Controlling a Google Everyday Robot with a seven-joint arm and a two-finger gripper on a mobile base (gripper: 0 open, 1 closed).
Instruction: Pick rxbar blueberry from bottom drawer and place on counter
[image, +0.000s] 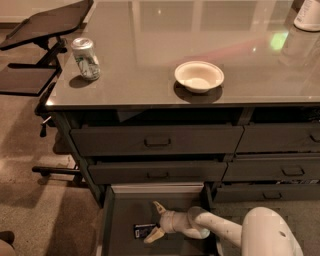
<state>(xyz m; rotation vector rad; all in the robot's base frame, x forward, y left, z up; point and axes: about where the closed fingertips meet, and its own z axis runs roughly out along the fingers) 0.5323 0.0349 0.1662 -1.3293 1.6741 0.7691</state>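
The bottom drawer (119, 220) is pulled open at the lower left of the cabinet, with a dark flat interior and a pale rim. The rxbar blueberry (144, 230), a small dark blue bar, lies flat on the drawer floor. My gripper (154, 221) reaches into the drawer from the right on a white arm. Its two pale fingers are spread open just right of the bar, one above and one below the bar's right end. The counter (150, 60) is the glossy grey top above the drawers.
A silver-green soda can (86, 59) stands at the counter's left. A white bowl (199, 76) sits near its front middle, a white container (308, 15) at the far right. A black angled stand (45, 25) is left of the cabinet. Two shut drawers (157, 141) are above.
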